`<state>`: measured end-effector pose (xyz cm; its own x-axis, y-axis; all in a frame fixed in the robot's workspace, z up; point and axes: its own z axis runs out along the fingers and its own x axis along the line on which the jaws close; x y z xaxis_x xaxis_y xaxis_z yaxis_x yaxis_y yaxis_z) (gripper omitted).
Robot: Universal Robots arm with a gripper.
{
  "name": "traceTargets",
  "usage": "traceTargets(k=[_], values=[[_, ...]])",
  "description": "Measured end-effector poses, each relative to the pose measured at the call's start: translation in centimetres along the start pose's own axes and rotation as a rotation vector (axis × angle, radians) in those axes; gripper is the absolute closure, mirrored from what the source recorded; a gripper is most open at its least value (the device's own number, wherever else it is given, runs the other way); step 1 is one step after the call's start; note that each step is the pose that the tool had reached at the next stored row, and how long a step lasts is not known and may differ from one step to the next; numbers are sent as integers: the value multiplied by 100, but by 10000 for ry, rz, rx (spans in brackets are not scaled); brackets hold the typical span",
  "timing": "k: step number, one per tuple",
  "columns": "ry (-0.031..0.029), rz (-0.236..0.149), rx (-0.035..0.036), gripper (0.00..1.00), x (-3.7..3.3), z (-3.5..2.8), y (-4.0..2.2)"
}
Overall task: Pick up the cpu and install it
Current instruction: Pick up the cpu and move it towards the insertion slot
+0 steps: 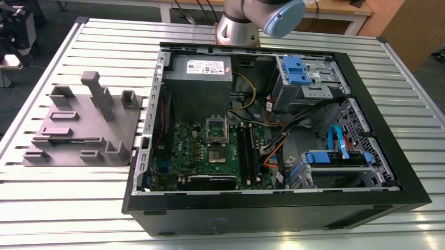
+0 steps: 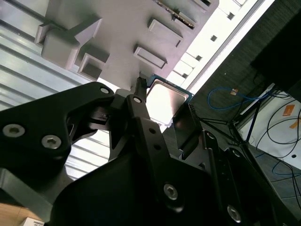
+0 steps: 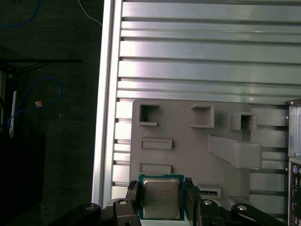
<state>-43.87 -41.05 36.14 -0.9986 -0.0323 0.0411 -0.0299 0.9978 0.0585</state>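
Observation:
My gripper (image 3: 162, 200) is shut on the cpu (image 3: 161, 195), a small square chip with a shiny silver top and a thin green rim. One black finger (image 3: 133, 197) presses on each side of it. The second wrist view shows the cpu (image 2: 165, 100) held between the same fingers (image 2: 140, 101), well above the table. Below it lies the grey plastic fixture (image 3: 188, 150) with its upright blocks, which stands on the slatted table at the exterior view's left (image 1: 83, 127). The metal-framed socket (image 1: 217, 136) sits on the green motherboard inside the open computer case.
The open black computer case (image 1: 389, 156) lies on the slatted metal table (image 1: 70, 208) at the exterior view's right, with a power supply (image 1: 201, 70), cables and blue drive bays (image 1: 295, 70) inside. The arm's base (image 1: 243, 23) stands behind the case. Floor cables (image 3: 33, 94) lie beyond the table edge.

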Motion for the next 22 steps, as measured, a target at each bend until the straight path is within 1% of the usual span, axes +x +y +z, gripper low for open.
traceTargets(k=[7,13,22], values=[[0,0,0,53,0,-5,0],[-1,0,0,53,2,-60,3],[1,0,1,53,-6,-65,4]])
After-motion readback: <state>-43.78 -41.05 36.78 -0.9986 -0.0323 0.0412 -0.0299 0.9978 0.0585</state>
